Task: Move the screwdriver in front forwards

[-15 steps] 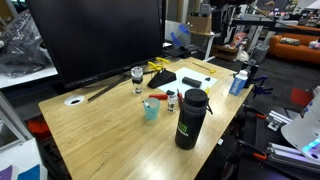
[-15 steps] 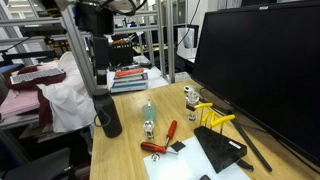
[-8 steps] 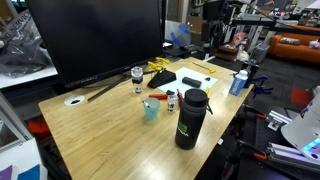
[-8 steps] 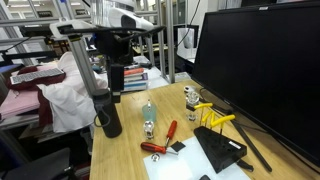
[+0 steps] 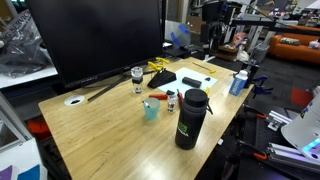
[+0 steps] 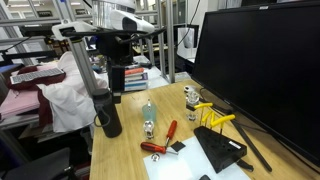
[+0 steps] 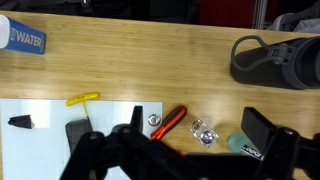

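The red-handled screwdriver point(image 7: 172, 120) lies on the wooden table next to a white sheet. It also shows in both exterior views point(image 6: 170, 131) point(image 5: 157, 98). A second red-handled tool point(image 6: 155, 148) lies just beside it. My gripper point(image 7: 198, 135) is open and empty. It hangs well above the table, with the screwdriver's handle below and just inside one finger point(image 7: 135, 125). In an exterior view the gripper point(image 6: 115, 86) is high above the table edge near the black bottle point(image 6: 108, 115).
The black bottle point(image 7: 270, 60) stands upright in the wrist view. A small glass jar point(image 7: 203, 131) and a teal cup point(image 7: 240, 145) sit close to the screwdriver. A yellow tool point(image 7: 82, 99), a black pad point(image 6: 220, 148) and a large monitor point(image 5: 95, 40) are nearby.
The arm swung and the gripper shifted over the table edge between one second and half a second ago. Since then nothing has visibly moved. The objects on the table stay put.
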Tool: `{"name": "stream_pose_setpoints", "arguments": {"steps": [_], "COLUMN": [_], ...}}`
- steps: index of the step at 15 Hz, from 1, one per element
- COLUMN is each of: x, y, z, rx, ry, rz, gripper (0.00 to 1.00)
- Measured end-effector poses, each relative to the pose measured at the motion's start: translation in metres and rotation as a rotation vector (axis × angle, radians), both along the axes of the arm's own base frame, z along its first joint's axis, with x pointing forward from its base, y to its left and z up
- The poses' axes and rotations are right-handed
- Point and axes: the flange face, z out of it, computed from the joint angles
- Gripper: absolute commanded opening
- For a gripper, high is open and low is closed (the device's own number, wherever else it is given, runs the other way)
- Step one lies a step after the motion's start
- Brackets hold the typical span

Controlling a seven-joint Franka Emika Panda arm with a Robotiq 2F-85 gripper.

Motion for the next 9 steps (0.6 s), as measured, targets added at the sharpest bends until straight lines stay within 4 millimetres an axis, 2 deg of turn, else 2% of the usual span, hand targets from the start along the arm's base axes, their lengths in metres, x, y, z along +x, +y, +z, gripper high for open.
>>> {"name": "stream_pose_setpoints", "arguments": {"steps": [6, 9], "x": [0.005, 0.023], "y": [0.000, -0.004], "z": [-0.006, -0.032], "rx": [0.001, 0.024], "ry": [-0.014, -0.068], "rz": [-0.029, -0.100], "gripper": [1.00, 1.00]}}
